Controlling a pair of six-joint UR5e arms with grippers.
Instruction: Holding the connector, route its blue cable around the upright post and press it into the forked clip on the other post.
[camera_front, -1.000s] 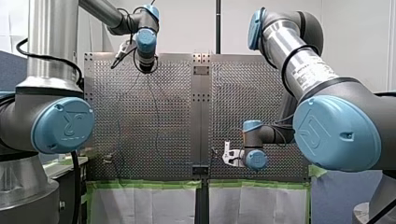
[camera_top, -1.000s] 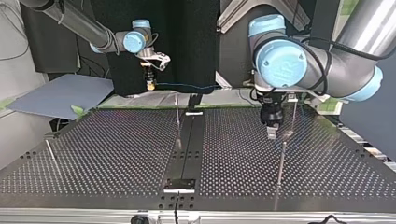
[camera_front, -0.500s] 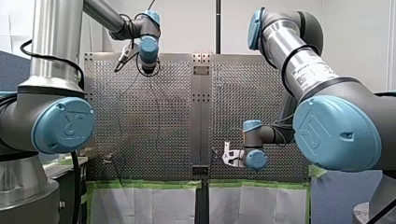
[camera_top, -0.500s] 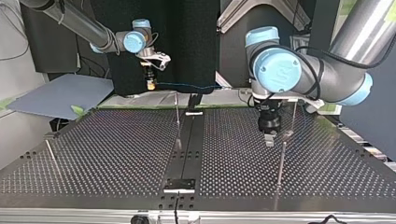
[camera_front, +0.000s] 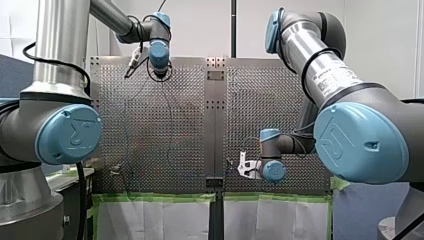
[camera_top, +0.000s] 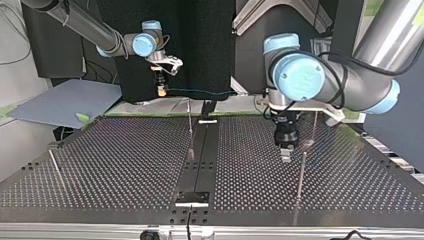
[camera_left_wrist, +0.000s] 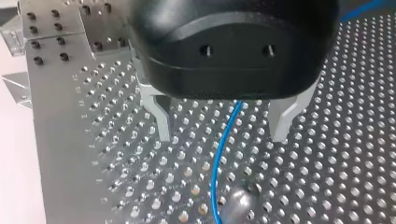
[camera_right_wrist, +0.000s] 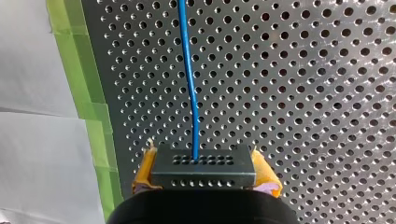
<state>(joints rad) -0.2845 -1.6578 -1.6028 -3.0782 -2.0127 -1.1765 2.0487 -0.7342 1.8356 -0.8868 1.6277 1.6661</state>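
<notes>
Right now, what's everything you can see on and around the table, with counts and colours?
table: one, perforated grey metal, under both arms
posts: four, thin metal, standing on the table in the top view
connector: one, grey, between my right fingers
cable: one, blue, runs from the connector and passes between my left fingers
tape: green, along the table's edge
sheets: two, white, beyond the tape
board: one, grey-blue, beside the table at the top view's left
left gripper: black, grey metal fingers, open, low over the table
right gripper: yellow pads, shut on the connector
</notes>
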